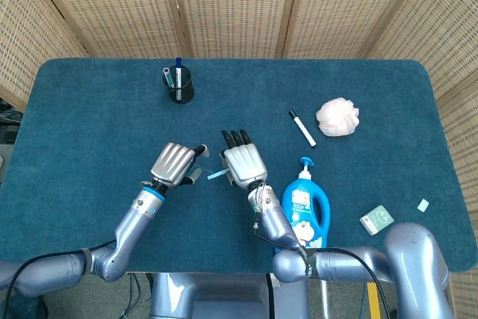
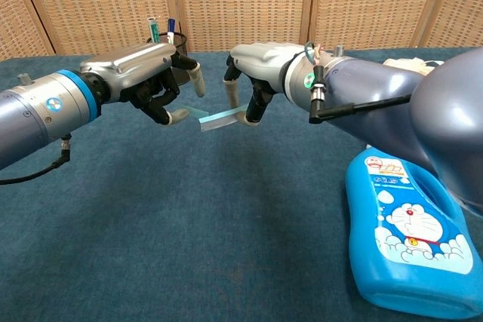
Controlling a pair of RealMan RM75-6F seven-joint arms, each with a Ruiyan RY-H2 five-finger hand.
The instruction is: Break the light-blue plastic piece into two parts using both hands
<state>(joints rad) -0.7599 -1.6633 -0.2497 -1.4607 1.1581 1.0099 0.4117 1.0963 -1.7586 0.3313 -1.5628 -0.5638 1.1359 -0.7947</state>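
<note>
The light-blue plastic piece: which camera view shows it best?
The chest view. There the light-blue plastic piece shows side-on as a flat strip above the table, its right end in the right hand. The head view shows only a short sliver between the left hand and the right hand.

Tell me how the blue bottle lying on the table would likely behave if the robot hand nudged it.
The blue bottle lies flat on its broad side, so it would probably slide rather than roll. The carpet-like table likely adds drag. Its pump top could snag. How full it is cannot be told.
</note>
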